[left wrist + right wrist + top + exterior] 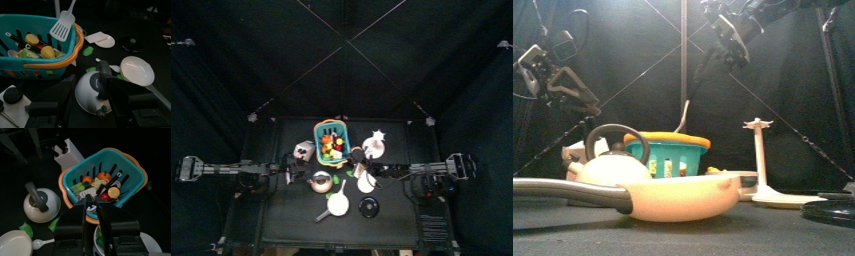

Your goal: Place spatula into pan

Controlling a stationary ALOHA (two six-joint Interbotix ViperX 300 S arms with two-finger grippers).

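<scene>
The spatula (63, 25), white with a slotted blade, hangs from my right gripper over a teal basket (40, 62); its thin handle rises above the basket in the front view (683, 115). The pan (137, 70), pale inside with a grey handle, lies on the table beside a white kettle (90, 92). It also shows in the top view (338, 203) and large in the front view (680, 195). My left gripper (87, 107) hangs open above the kettle. My right gripper (95, 204) is over the basket's rim (137, 178), jaws close together, holding the spatula.
The basket (331, 140) holds toy food and utensils. A white holder with an upright post (758, 150) stands at the back right. A black lid (369, 207) lies right of the pan. A small white plate (103, 41) and green bits (87, 50) lie near the basket.
</scene>
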